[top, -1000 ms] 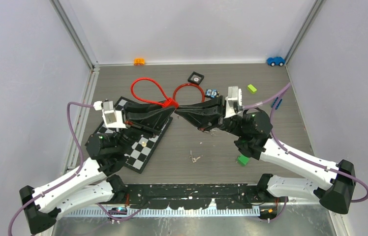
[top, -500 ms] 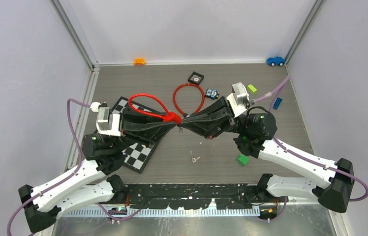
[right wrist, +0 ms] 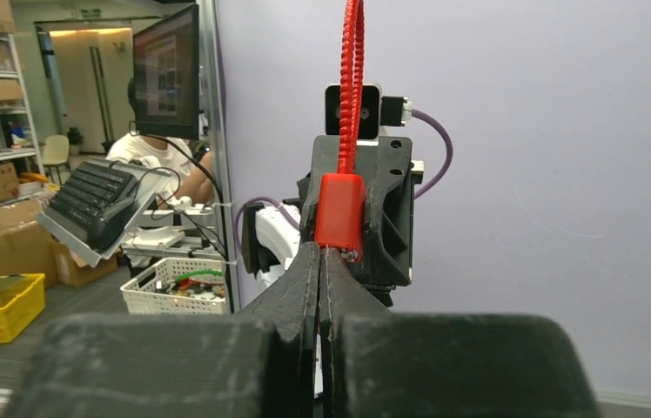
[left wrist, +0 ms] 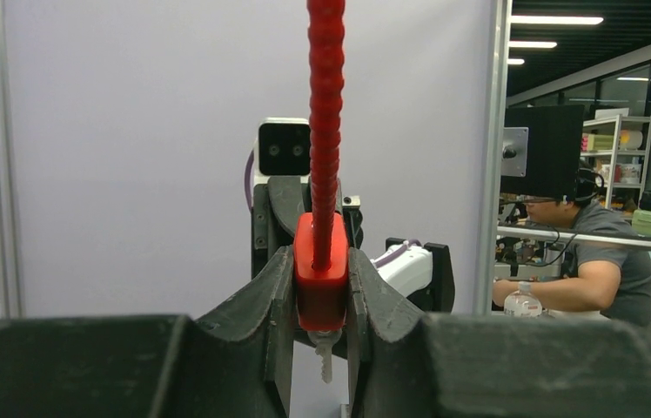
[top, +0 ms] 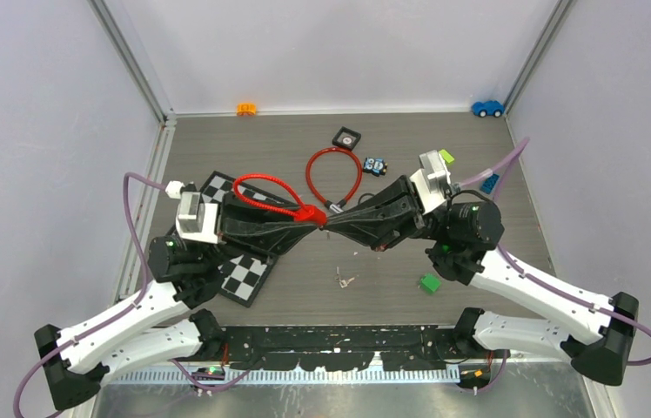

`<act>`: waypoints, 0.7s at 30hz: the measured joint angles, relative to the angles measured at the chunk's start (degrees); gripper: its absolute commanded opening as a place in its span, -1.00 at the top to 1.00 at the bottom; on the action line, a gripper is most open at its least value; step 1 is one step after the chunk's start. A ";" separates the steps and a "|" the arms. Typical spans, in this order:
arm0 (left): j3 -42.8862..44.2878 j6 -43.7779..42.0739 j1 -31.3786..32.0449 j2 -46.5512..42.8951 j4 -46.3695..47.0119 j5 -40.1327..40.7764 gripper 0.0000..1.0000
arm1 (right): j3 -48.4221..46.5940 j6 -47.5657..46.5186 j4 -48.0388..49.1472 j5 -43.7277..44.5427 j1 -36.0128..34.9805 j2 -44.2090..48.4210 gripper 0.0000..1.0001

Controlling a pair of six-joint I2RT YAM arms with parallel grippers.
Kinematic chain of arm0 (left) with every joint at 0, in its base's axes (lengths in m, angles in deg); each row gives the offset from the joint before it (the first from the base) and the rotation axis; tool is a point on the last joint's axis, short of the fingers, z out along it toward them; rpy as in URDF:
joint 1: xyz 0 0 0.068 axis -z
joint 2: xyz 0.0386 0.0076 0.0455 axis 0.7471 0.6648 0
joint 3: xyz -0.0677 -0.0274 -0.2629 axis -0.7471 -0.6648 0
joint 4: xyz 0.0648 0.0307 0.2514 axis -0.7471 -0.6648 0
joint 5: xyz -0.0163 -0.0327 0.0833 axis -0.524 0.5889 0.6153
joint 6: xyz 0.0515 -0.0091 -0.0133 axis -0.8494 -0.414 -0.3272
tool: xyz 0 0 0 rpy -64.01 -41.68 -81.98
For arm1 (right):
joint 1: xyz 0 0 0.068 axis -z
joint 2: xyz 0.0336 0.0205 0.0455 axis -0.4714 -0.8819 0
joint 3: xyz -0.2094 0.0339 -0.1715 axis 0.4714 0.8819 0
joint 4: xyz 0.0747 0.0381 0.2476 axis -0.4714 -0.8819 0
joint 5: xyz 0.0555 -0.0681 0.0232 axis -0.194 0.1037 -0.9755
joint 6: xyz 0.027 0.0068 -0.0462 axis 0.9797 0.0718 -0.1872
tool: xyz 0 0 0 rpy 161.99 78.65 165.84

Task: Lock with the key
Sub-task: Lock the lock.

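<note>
While the small red plastic lock body is clamped between the fingers of the left claw and held up off the dark grey wood-grain surface, the task is judged to be about midway. In the top view the body is found near the centre of the surface. It is approached by the left claw from 9 o'clock and by the right claw from 3 o'clock, tip to tip.

The red ribbed cable is seen entering the body's upper end, and its one loop is spread toward 10 o'clock. A small silver key is seen protruding from the body's lower end, so insertion is taken as done. The right claw is drawn fully together, its tips meeting just under the body where the key sits. Whether the key is actually pinched between them cannot be told.

What is left, as judged, is the turn of the key and its withdrawal. Whether the cable's free end is seated in the body cannot be told either, and no sign of a completed turn is shown. A tiny metallic item is seen lying on the surface at 6 o'clock of the lock, too small to be identified.
</note>
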 measured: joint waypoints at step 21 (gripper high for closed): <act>0.00 -0.11 0.04 0.70 -0.24 -0.13 1.00 | 1.40 -3.26 -6.56 3.52 -0.15 4.24 0.21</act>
